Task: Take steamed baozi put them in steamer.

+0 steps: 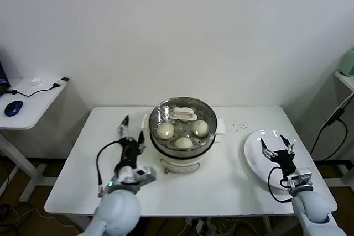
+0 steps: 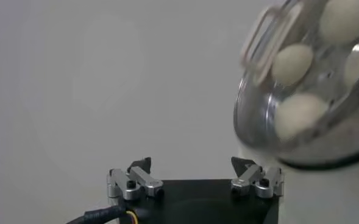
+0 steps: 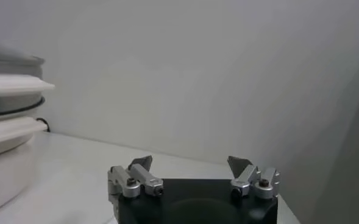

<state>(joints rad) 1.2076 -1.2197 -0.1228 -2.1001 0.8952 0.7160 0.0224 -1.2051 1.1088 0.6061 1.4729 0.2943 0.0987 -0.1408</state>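
The right gripper (image 3: 191,167) hangs low over the white table (image 3: 75,176) with its jaws spread wide and nothing between them. Each finger (image 3: 136,178) is a short silver block with a dark pointed tip, mounted on a black body (image 3: 197,204). At about nine o'clock from the gripper, well apart from it, stands the steamer (image 3: 5,131), only its side showing: a metal band at the top, white side handles (image 3: 14,87) jutting out beneath it, and the rounded white cooker base resting on the table. Behind everything runs a plain pale wall (image 3: 216,73), meeting the tabletop along a slanting line.
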